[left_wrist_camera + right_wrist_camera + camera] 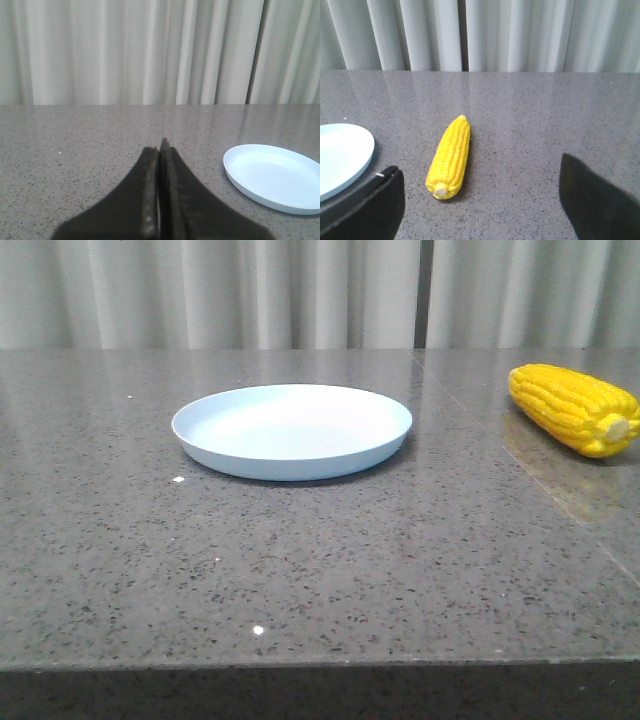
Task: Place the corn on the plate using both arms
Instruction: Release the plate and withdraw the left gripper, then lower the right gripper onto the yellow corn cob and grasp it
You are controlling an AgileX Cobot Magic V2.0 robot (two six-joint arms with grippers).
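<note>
Yellow corn (575,408) lies on the far right of a speckled grey stone table (300,560), its cream stub end toward the near side, apart from the pale blue plate (291,430) at centre. Left gripper (160,150) has its fingers pressed together, holding nothing. Right gripper (480,200) is spread wide, the corn just beyond it.

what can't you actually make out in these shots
- Front view: neither arm nor end effector appears, so their positions over the table are unknown.
- Right wrist view: the plate is cut off by the picture edge; the right end effector fingers are dark and blurred.
- Left wrist view: the corn is out of frame; the left end effector fingers are blurred.
</note>
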